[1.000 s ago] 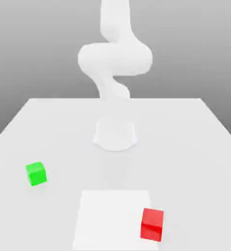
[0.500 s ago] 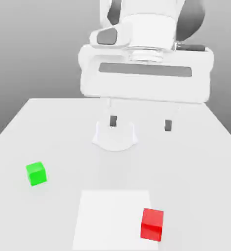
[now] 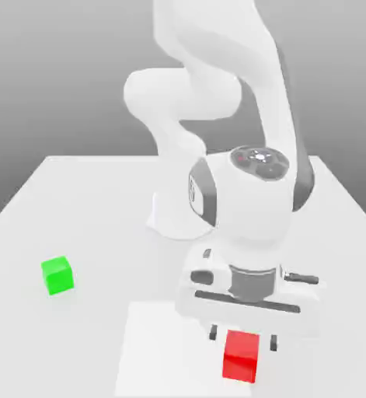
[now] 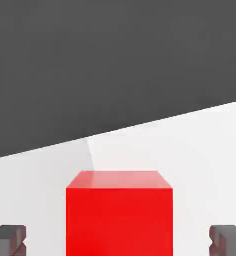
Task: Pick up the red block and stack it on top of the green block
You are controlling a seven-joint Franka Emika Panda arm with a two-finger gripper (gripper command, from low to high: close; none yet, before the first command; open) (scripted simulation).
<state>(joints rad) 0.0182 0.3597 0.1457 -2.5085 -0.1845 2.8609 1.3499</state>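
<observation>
**Q:** Now, claw position and state?

**Me:** My claw (image 3: 242,339) hangs low over the worktop (image 3: 85,210), fingers (image 3: 213,333) spread wide apart, holding nothing. One dark fingertip shows on each side of the red block (image 3: 241,355), with a gap left on both sides. In the hand view the red block (image 4: 119,212) sits between the two pads (image 4: 7,239), no contact visible.

**Q:** Where do the blocks sit, relative to edges?

**Me:** Red block rests on a lighter square patch (image 3: 158,350) of the worktop, at that patch's edge on the exterior view's right, near the front of the worktop. Green block (image 3: 57,275) stands well apart, toward the exterior view's left, on plain surface, back from that side's edge.

**Q:** Open room?

**Me:** Bare worktop lies between the two blocks. My arm's base (image 3: 170,221) stands behind, mid-worktop.
</observation>
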